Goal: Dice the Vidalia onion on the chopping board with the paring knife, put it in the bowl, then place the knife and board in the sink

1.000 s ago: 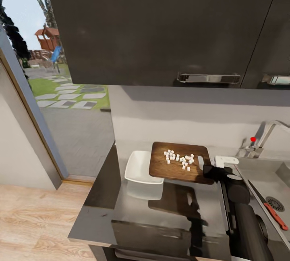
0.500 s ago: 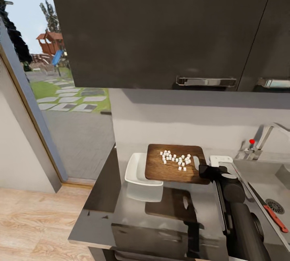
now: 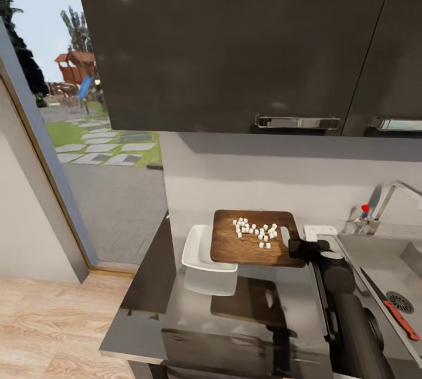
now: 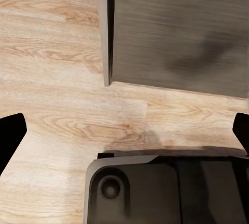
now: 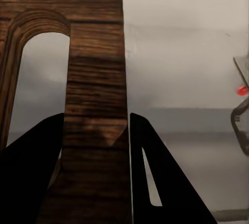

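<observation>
Right end effector (image 3: 296, 245) is gripping the chopping board (image 3: 252, 238) by its slot-handle end, and the right wrist view is showing both dark fingers (image 5: 150, 167) clamping the wooden edge (image 5: 96, 104) beside the slot. In the head view the board is hanging lifted above the glossy dark desk (image 3: 246, 308), its far left edge overlapping the white bowl (image 3: 199, 248), with its reflection lying on the desk below. Diced onion pieces (image 3: 255, 231) are sitting scattered on the board's top. Over in the sink (image 3: 381, 262), the paring knife (image 3: 394, 307) is lying near the round drain, below the chrome tap (image 3: 394, 191) and red knob (image 3: 366, 208). Left end effector (image 4: 124, 130) is pointing down at the wooden floor (image 4: 57, 104), its fingertips spread wide apart with nothing between them.
</observation>
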You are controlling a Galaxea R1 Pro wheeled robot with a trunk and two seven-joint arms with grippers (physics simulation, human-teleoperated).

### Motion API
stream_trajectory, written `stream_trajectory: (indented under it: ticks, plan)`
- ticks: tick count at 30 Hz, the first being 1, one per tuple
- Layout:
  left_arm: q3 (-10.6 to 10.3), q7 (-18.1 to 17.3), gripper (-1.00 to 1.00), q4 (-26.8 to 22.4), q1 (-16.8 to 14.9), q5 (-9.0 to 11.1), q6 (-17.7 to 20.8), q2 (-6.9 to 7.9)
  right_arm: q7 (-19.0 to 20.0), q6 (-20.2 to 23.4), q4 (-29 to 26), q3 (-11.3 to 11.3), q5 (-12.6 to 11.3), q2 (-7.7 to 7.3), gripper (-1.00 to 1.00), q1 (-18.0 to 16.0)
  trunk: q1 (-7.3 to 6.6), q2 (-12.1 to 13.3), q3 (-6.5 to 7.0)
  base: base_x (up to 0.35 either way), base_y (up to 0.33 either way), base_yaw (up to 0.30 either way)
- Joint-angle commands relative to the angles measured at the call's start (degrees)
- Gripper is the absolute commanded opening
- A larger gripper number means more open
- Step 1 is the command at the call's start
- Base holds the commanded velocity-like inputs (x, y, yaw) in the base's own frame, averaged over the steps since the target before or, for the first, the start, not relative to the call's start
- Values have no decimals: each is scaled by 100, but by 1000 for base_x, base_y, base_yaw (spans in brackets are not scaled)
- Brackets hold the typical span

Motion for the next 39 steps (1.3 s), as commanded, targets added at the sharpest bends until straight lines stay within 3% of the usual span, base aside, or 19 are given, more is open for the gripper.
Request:
stream_trajectory:
  ticks: [1,7,12,39]
  plan:
    - [-31,38,100,-6,-2,40,-15,9,24,24,-6,44,28,-6,-100,-6,4,-13,-11,0,0,0]
    - [-40,38,100,-57,0,34,-65,9,-19,52,64,-2,39,115,-100,-201,4,-13,-11,0,0,0]
    - [-53,38,100,-79,-4,39,-180,17,-26,58,72,8,74,109,-100,-341,4,-13,-11,0,0,0]
    - [-48,38,100,-42,-10,40,-187,18,-19,50,73,47,76,92,-100,-349,4,-13,-11,0,0,0]
